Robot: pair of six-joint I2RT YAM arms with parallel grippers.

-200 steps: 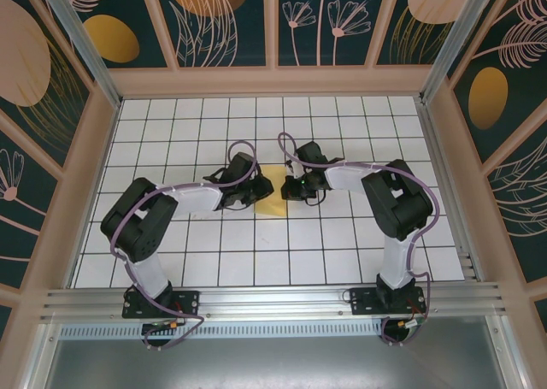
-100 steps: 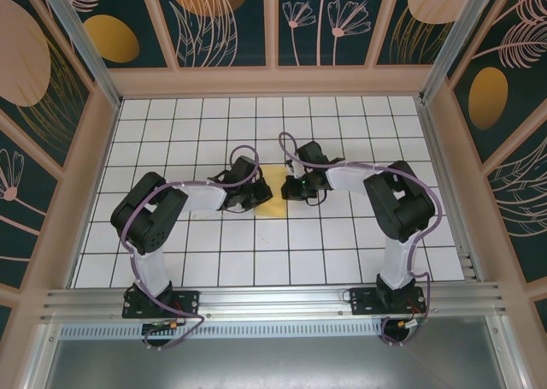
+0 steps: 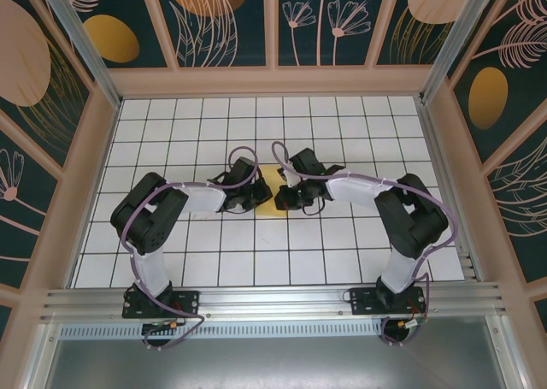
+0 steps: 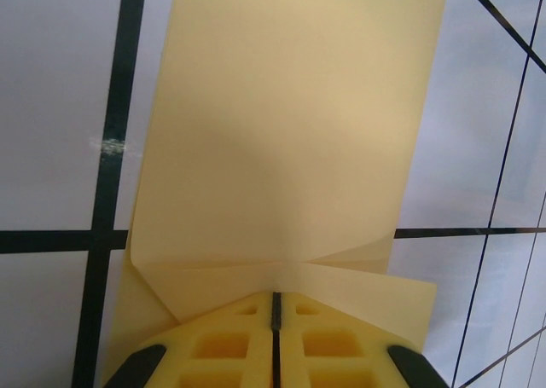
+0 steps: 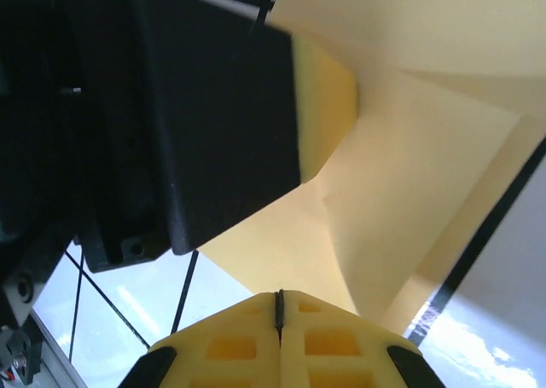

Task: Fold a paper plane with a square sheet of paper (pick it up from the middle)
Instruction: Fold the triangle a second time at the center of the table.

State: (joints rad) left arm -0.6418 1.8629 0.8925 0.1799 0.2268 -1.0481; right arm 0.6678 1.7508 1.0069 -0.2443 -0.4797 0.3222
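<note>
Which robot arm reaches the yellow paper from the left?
The left black robot arm, bolted bottom-left in the overhead view. Its shut jaws meet the creased yellow sheet of paper from the left; the right arm brings its jaws from the right.

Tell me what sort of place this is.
Probably a purpose-built robot test booth: a white gridded tabletop, floral-printed wall panels boxing it in, and an aluminium mounting rail along the near edge.

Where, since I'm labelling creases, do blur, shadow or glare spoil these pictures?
Top external: even light, sharp, but the paper is barely visible. Left wrist: creases clear, soft shadow across the paper. Right wrist: left gripper close and blurred, glare on the table.
</note>
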